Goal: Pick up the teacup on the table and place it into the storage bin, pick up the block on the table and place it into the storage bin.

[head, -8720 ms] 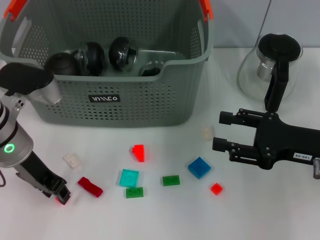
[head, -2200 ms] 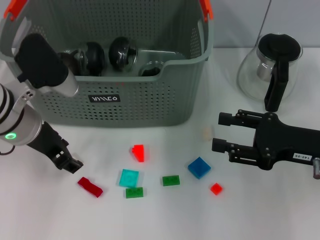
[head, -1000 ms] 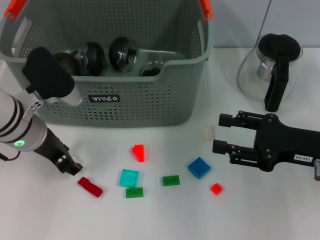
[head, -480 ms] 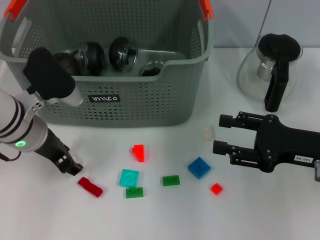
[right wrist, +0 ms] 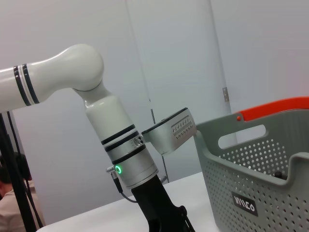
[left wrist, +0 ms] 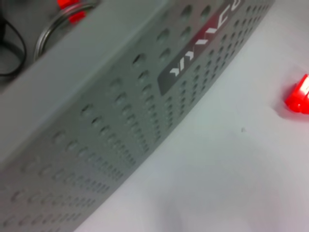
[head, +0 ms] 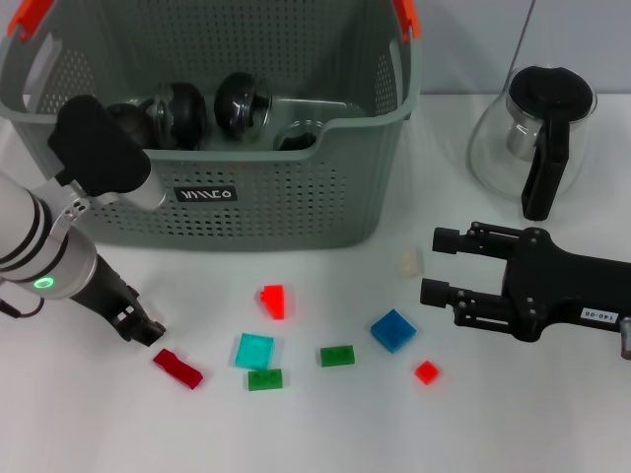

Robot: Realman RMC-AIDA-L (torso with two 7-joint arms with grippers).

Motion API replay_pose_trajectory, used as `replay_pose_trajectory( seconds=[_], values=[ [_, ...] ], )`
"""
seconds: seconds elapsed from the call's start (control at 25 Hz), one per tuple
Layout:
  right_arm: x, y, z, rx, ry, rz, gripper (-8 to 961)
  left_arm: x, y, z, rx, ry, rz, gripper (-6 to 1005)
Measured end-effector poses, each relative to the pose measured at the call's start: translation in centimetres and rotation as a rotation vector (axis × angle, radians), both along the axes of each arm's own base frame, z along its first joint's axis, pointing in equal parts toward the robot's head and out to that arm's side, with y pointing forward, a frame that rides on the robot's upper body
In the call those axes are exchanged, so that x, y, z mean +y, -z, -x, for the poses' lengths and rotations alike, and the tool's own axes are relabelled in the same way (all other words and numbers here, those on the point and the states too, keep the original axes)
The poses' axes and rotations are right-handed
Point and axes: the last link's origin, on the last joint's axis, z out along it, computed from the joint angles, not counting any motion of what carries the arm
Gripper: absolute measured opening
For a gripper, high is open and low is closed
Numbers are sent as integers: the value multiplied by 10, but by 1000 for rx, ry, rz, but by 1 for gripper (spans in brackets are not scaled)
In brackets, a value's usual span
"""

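The grey storage bin (head: 286, 212) stands at the back and holds several dark rounded pieces; its wall also fills the left wrist view (left wrist: 96, 125) and shows in the right wrist view (right wrist: 270, 183). No teacup shows on the table. Loose blocks lie in front: red (head: 273, 301), cyan (head: 254, 350), two green (head: 264, 378) (head: 337, 356), blue (head: 392, 329), small red (head: 426, 371), dark red (head: 177, 368) and a whitish one (head: 408, 261). My left gripper (head: 140, 326) is low over the table, just left of the dark red block. My right gripper (head: 439, 264) is open, beside the whitish block.
A glass teapot (head: 532, 138) with black lid and handle stands at the back right, behind my right arm. The red block (left wrist: 299, 94) also shows in the left wrist view, near the bin's black label (left wrist: 203, 34).
The left gripper came up from the front-left corner to where a small white block lay; that block no longer shows. In the last second it barely shifted. The right arm stayed put.
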Motion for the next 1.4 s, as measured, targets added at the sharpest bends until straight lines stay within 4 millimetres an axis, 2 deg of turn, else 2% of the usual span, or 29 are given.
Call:
replay_pose_trajectory(
  seconds=[0.52, 0.72, 0.88, 1.0, 1.2, 1.4],
  values=[
    [0, 0, 1, 0, -2, 0, 716, 3, -2, 2, 0, -18, -25, 568],
    [0, 0, 1, 0, -2, 0, 716, 3, -5, 2, -2, -23, -31, 404],
    [0, 0, 0, 1, -1, 0, 716, 4, -20, -1, -36, -43, -57, 402],
    [0, -1, 0, 1, 0, -2, 716, 4, -33, -5, -116, -59, -55, 402],
    [0, -1, 0, 1, 0, -1, 716, -1, -60, -7, -348, -66, -25, 406],
    [0, -1, 0, 0, 0, -2, 715, -12, -86, -12, -694, -35, 38, 411]
  ],
)
